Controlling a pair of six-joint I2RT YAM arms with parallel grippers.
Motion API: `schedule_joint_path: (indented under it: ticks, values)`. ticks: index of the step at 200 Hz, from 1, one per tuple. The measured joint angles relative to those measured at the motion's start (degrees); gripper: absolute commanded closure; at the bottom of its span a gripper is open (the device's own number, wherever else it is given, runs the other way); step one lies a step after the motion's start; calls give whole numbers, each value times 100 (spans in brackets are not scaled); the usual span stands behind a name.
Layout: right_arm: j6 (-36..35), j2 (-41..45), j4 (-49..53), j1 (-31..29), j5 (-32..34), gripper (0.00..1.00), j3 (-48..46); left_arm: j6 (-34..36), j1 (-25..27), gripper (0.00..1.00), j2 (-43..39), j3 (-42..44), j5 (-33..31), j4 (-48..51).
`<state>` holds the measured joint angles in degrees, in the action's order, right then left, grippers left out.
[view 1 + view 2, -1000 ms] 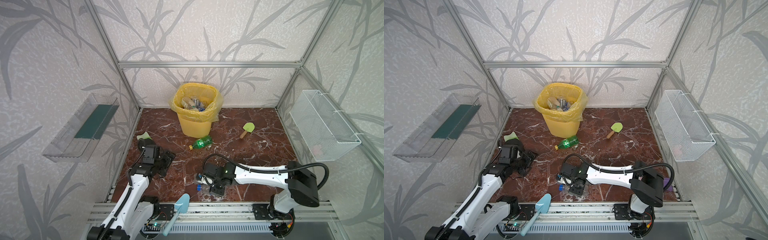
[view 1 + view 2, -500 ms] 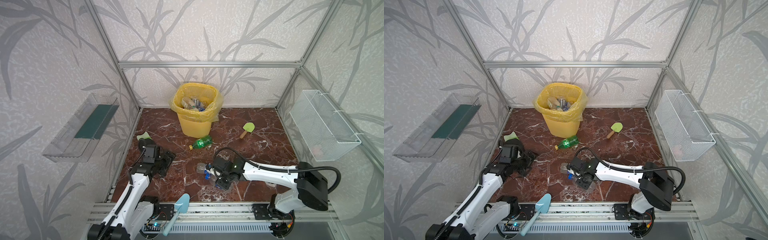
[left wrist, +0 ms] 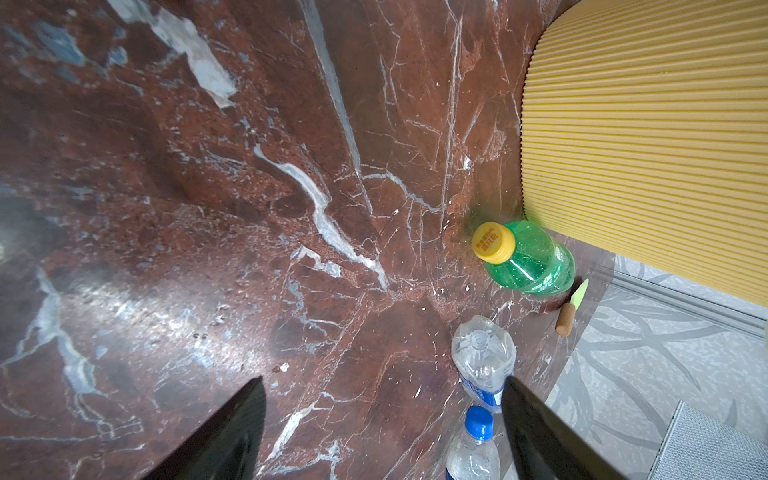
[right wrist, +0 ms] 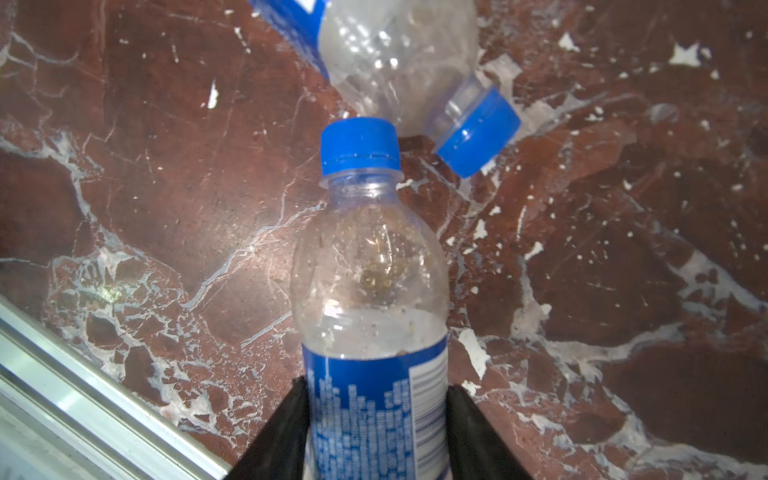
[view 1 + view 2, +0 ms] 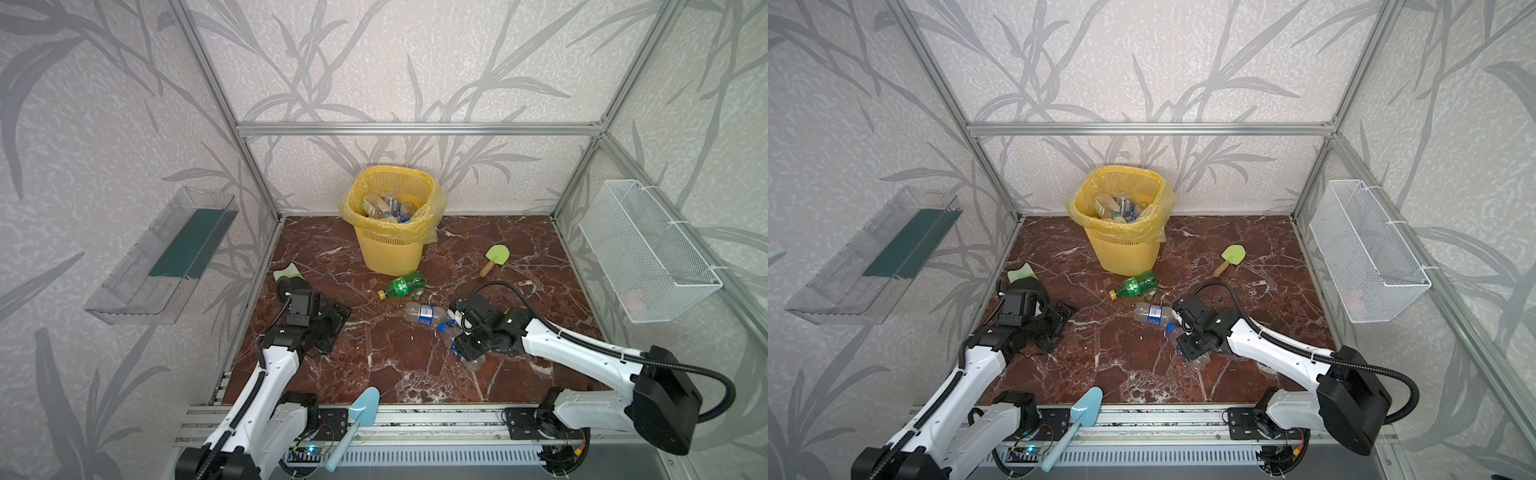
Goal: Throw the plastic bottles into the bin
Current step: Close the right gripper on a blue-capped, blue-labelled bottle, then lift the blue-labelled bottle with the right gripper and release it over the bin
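Bin [image 5: 390, 253] at back edge of floor [image 5: 374, 365] with bottles [image 5: 384, 205] inside, lone bottle [image 5: 403, 286] just before it, next bottle [image 5: 424, 312] and last bottle [image 5: 443, 328] nearer, right of centre, paddle [image 5: 494, 259] right of bin, shovel [image 5: 357, 415] on front rail [image 5: 436, 417].

The yellow lattice plastic bin [image 5: 390, 249], bag-lined, stood at the floor's twelve o'clock, holding several plastic bottles [image 5: 384, 205]. A green yellow-capped plastic bottle [image 5: 402, 285] lay at its six o'clock. At that bottle's five o'clock were a clear blue-labelled plastic bottle [image 5: 424, 312] and a clear blue-capped plastic bottle [image 4: 370, 311], caps close together.

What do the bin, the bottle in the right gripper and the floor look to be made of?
Bin: matte yellow plastic, moulded lattice wall; thin translucent bag over the rim. Held bottle: thin clear glossy plastic, see-through, with printed blue label. Floor: polished red-brown marble or a marble-look sheet; white veins, sheen.
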<state>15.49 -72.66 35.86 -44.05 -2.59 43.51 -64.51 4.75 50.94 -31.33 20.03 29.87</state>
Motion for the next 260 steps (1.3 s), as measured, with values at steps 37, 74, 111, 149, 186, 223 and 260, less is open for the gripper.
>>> schedule_joint_path:
  ticks: [37,74,111,149,186,223,260]
  values:
    - [479,278,-4,522,-39,47,-271,0,0,12,0,0,-2,2]
    - [940,636,-35,901,22,46,-564,0,0,12,0,0,-2,2]
    - [1458,866,-122,1115,199,43,-859,0,0,12,0,0,-2,2]
    - [1733,890,-136,1220,262,34,-957,0,0,12,0,0,-2,0]
    - [1856,774,-153,1252,251,34,-957,0,0,12,28,0,0,-13]
    - [1891,684,-177,1340,188,35,-957,0,0,12,48,0,0,-17]
    - [1893,485,-240,1403,61,41,-957,0,0,12,103,0,0,-33]
